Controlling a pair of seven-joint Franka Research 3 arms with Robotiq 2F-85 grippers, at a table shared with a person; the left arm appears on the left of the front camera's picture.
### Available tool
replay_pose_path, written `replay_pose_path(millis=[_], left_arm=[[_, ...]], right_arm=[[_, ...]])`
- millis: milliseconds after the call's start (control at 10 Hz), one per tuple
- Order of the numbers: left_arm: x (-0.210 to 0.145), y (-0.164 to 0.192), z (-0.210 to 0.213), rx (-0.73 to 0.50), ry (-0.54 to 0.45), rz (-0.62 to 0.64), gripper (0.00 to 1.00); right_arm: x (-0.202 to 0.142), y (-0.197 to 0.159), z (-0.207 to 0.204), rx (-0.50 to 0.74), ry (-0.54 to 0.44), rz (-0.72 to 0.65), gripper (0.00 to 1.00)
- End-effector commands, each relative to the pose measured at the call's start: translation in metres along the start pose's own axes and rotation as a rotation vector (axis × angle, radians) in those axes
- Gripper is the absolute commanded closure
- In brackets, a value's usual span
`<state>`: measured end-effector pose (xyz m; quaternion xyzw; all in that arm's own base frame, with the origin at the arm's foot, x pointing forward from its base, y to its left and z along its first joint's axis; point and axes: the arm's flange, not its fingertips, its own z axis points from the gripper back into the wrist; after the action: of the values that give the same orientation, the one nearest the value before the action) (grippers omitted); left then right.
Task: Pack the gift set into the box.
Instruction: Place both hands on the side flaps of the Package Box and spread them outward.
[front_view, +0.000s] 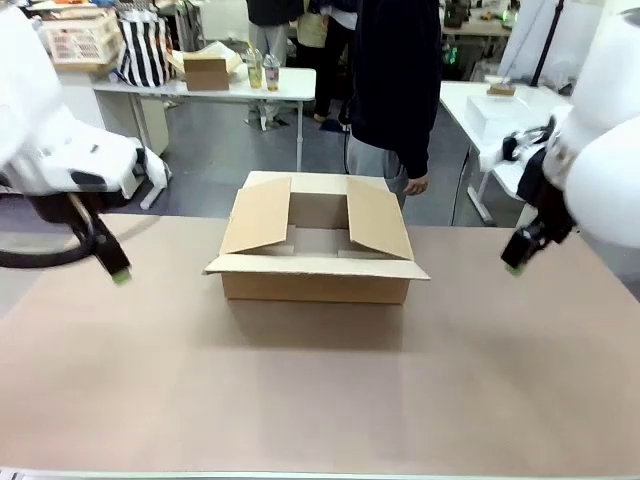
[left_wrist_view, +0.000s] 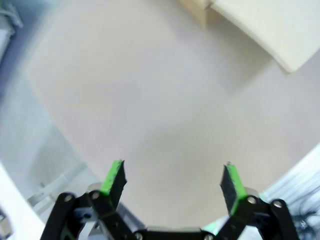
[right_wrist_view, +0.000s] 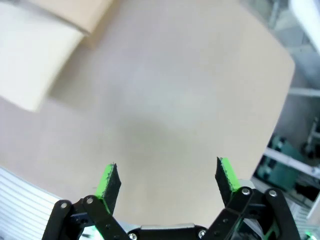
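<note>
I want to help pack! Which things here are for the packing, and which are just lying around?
For the job:
box, flaps open
left gripper, open and empty
right gripper, open and empty

Just lying about, farther back:
small box
bottles
striped bag
basket

A tan table (left_wrist_view: 150, 100) spread ahead of the left fingers (left_wrist_view: 114, 181); far beyond, a dark-clothed person (front_view: 395, 80) stood, bottles (front_view: 263, 70) behind.

no readable text, labels or numbers
</note>
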<state>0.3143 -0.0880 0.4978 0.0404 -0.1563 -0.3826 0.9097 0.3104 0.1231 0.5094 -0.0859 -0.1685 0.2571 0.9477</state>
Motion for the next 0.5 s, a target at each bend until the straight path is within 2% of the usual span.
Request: replay_pose_path(millis=[0,100,200,300,400], left_arm=[[-0.041,-0.024,0.045,0.09,-0.251,0.157,0.0],[-0.034,-0.02,0.065,0.056,-0.395,0.224,0.0],[-0.014,-0.01,0.061,0.233,-0.451,0.366,0.0],[-0.02,-0.002,0.088,0.053,-0.269,0.189,0.0],[-0.02,-0.002,0.088,0.053,-0.269,0.189,0.0]], right_arm=[[0.001,0.004,0.04,0.074,-0.197,-0.126,0.0],[0.006,0.0,0.054,0.017,-0.236,-0.228,0.0],[0.0,0.002,0.039,0.035,-0.108,-0.066,0.0],[0.0,0.002,0.039,0.035,-0.108,-0.066,0.0],[0.0,0.002,0.039,0.035,-0.108,-0.066,0.0]])
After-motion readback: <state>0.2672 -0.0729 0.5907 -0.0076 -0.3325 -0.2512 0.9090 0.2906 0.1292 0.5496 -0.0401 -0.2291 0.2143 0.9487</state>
